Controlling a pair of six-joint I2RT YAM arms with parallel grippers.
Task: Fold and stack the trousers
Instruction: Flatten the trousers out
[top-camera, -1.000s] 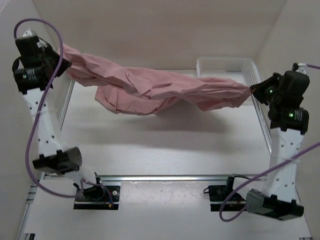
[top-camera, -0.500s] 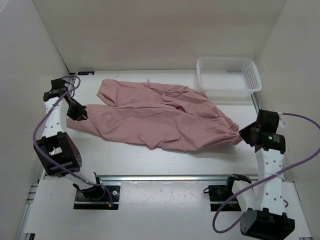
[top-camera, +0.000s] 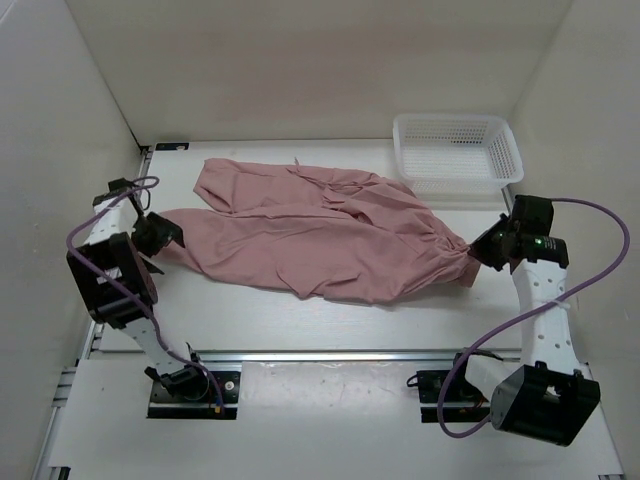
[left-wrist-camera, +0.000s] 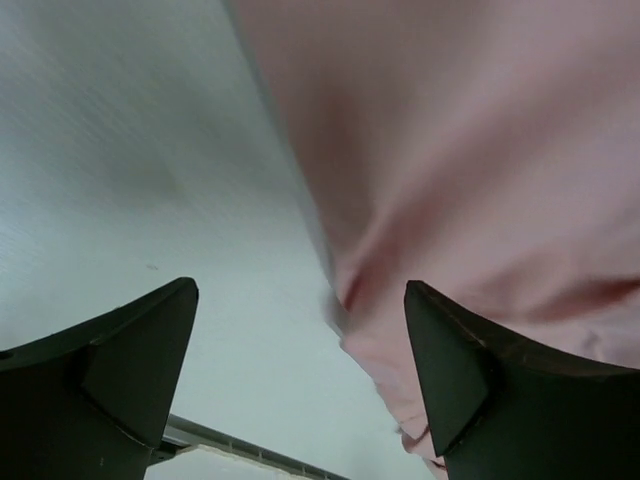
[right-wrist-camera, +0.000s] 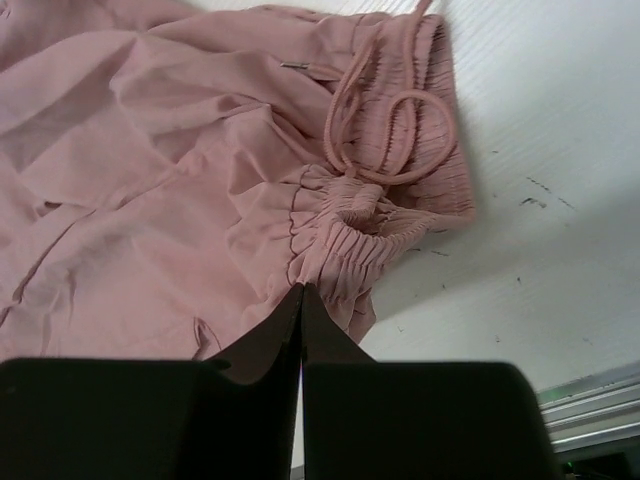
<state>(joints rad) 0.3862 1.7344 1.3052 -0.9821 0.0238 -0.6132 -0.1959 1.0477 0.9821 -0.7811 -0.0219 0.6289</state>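
Trousers (top-camera: 320, 235) in dusty pink lie spread across the white table (top-camera: 300, 320), with the legs pointing left and the gathered waist (right-wrist-camera: 400, 190) to the right, close by the mesh basket (top-camera: 455, 150) but not in it. At the end of the nearer leg the left gripper (left-wrist-camera: 300, 290) has its jaws wide apart and grips nothing. The right gripper (right-wrist-camera: 302, 295) is pinched together on the bunched waist fabric.

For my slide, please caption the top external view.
Pink trousers spread on the table; left fingers open by a leg end, right fingers pinching the waist.
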